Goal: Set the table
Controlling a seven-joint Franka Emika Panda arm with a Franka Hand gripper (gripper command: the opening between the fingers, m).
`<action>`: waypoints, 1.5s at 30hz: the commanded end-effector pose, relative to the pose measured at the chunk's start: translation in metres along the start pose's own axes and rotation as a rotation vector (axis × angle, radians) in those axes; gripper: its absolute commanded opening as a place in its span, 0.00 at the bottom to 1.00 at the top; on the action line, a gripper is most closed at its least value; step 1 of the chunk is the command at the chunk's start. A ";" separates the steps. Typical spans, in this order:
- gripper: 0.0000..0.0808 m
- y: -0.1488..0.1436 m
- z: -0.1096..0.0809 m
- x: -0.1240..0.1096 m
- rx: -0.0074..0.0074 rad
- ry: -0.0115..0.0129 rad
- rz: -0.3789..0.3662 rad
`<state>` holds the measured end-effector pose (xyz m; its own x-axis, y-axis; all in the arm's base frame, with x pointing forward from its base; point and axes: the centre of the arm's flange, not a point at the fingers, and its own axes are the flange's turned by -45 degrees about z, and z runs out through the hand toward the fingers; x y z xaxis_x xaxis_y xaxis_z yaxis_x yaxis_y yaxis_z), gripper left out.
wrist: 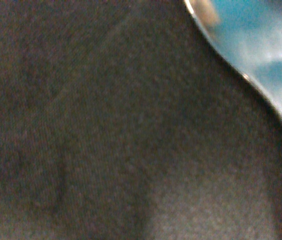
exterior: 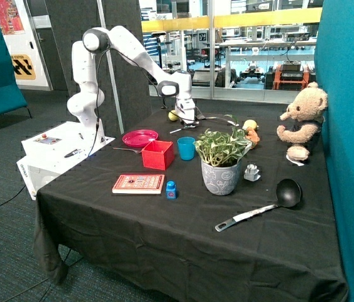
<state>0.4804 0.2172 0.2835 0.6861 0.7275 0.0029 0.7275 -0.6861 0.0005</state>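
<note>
The table (exterior: 164, 239) is draped in black cloth. On it lie a pink plate (exterior: 140, 137), a blue cup (exterior: 186, 148), a small silver utensil (exterior: 124, 150) beside the plate and a black ladle (exterior: 271, 202) near the front. My gripper (exterior: 186, 117) is low over the far side of the cloth, next to a yellow ball (exterior: 173, 116), with a thin silver utensil (exterior: 177, 130) just in front of it. The wrist view shows the black cloth (wrist: 105, 130) very close, with a shiny curved metal surface (wrist: 261, 45) at one corner.
A red box (exterior: 158, 155), a red book (exterior: 138, 184) and a small blue block (exterior: 171, 190) lie towards the front. A potted plant (exterior: 222, 165) stands mid-table. A teddy bear (exterior: 302, 119) sits by the teal wall, with a small orange toy (exterior: 250, 132) nearby.
</note>
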 end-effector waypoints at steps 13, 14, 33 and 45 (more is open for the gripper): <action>0.51 -0.001 0.011 0.006 0.0005 -0.0029 0.002; 0.51 -0.001 0.011 0.006 0.0005 -0.0029 0.004; 0.50 0.007 0.012 0.015 0.0005 -0.0029 0.023; 0.49 0.002 0.015 0.019 0.0005 -0.0029 0.019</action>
<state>0.4945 0.2251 0.2694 0.7005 0.7136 0.0041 0.7136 -0.7005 0.0009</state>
